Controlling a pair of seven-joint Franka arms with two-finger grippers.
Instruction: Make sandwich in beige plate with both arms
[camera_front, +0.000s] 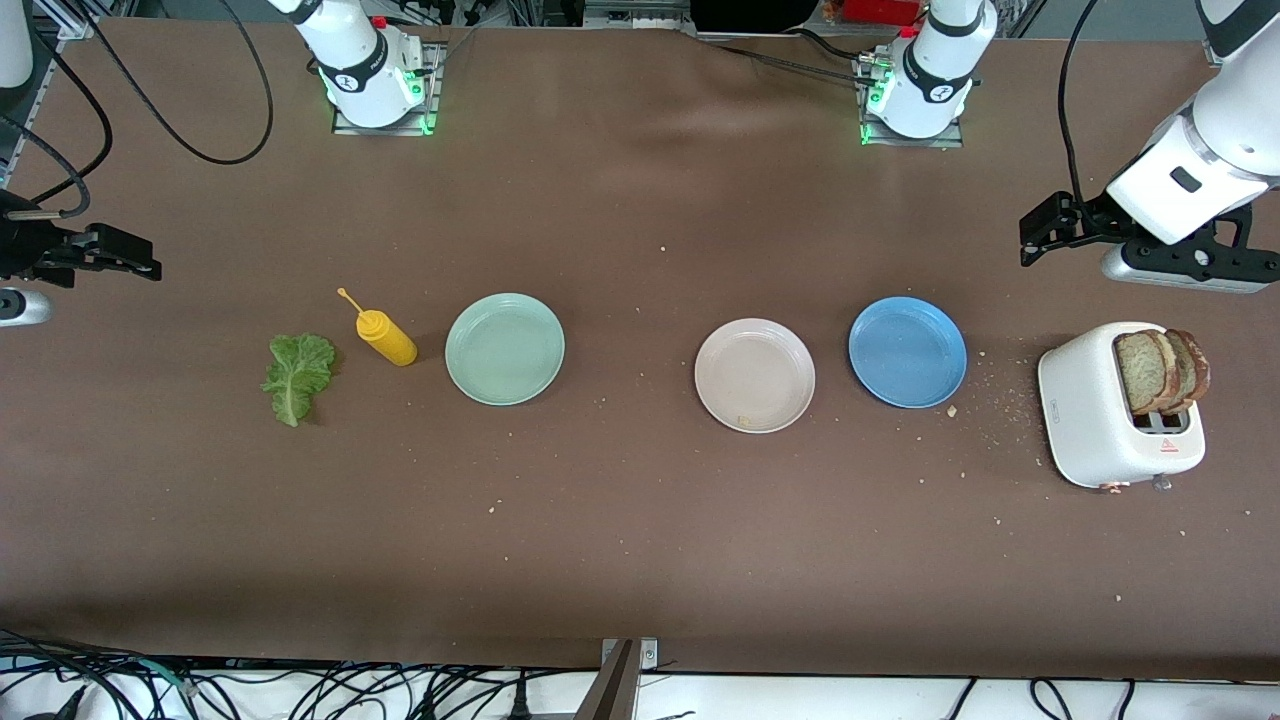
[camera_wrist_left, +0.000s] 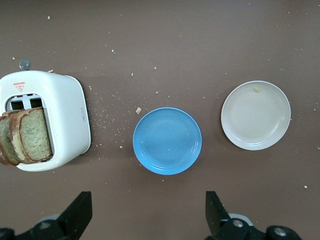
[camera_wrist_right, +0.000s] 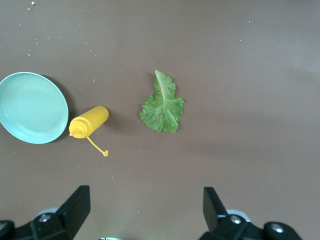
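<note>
Green and crinkled, the lettuce leaf (camera_front: 297, 377) lies flat toward the right arm's end of the brown table (camera_front: 640, 560), with the yellow squeeze bottle (camera_front: 383, 335) and mint-green plate (camera_front: 505, 349) beside it, and the right gripper (camera_front: 120, 255) hangs over that end, fingers apart, holding nothing. Next come the beige plate (camera_front: 755, 375), bare but for a crumb, and the blue plate (camera_front: 907, 351). Speckled bread slices (camera_front: 1160, 371) stand in the white toaster (camera_front: 1095, 420) amid crumbs, with the left gripper (camera_front: 1045, 228) over the table nearby, spread wide, empty.
</note>
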